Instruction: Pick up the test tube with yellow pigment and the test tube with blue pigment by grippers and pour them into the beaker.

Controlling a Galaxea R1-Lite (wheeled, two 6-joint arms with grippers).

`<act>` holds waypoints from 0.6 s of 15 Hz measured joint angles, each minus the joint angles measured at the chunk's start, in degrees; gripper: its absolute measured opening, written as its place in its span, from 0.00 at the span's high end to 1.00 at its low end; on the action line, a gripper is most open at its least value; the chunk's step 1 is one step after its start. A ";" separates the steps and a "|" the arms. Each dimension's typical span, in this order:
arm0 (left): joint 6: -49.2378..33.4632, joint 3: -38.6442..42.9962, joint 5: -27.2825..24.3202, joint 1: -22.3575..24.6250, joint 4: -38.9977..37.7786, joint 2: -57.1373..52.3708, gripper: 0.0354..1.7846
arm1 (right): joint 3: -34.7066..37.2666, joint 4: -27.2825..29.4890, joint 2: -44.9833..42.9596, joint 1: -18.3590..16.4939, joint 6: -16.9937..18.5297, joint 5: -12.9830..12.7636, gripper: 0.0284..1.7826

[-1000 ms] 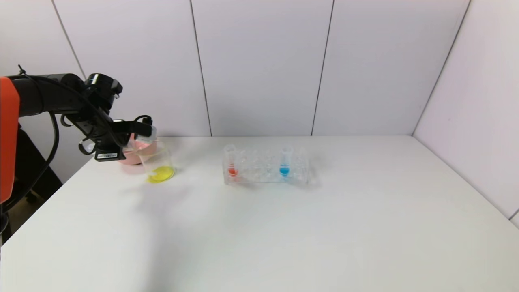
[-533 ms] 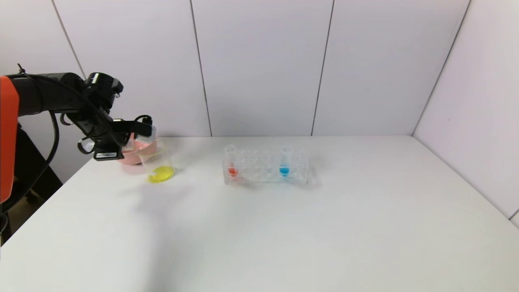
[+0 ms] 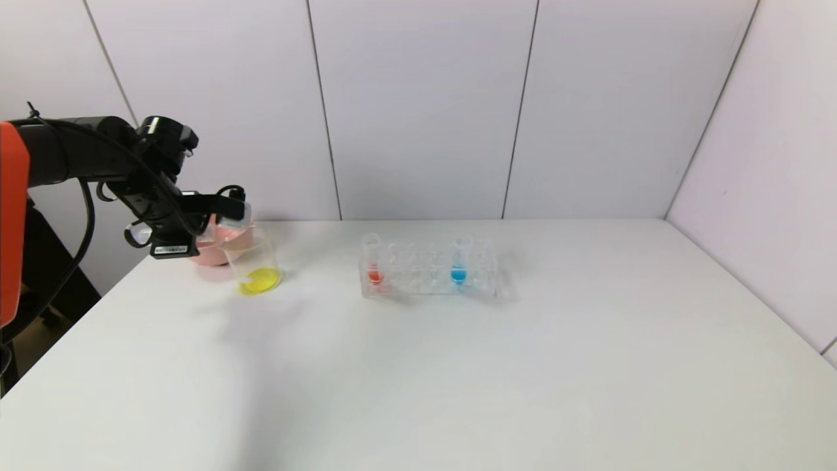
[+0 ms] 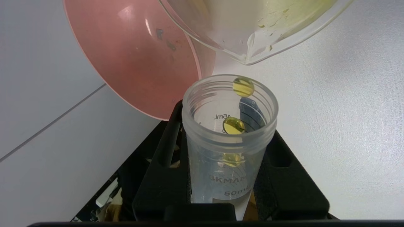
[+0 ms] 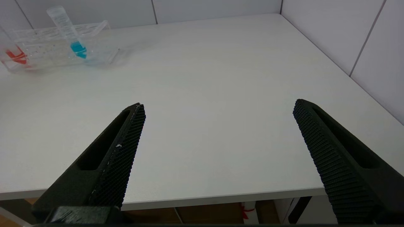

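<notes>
The left gripper (image 3: 225,210) is barely shifting from a moment ago, keeping the clear plastic test tube with yellow pigment (image 4: 228,138) tipped over the small clear beaker (image 3: 256,265). The yellow pool there is no longer growing (only droplets are clinging inside the tube), so I judge this pour finished. Its jaws are clamping the tube. The right gripper (image 5: 217,157) is waiting with fingers wide apart, empty, while the blue-pigment test tube (image 3: 460,260) is standing in the clear rack (image 3: 428,269).

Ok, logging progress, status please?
Left gripper shut on yellow tube, tipped at beaker. Right gripper open, idle. Blue tube racked. Nothing blocking.
</notes>
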 joint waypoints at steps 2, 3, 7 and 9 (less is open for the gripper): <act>0.11 0.00 0.89 -0.01 -0.05 -0.04 0.71 | 0.00 0.00 0.00 0.00 0.02 0.02 0.04; 0.21 0.00 1.88 -0.06 -0.07 -0.09 0.71 | 0.00 0.00 0.00 0.00 0.02 0.00 0.04; 2.66 0.00 2.95 -0.50 -1.87 -0.11 0.71 | 0.00 0.00 0.00 0.00 0.02 0.00 0.04; 4.23 0.02 2.93 -0.50 -3.25 -0.11 0.71 | 0.00 0.00 0.00 0.00 0.02 0.00 0.04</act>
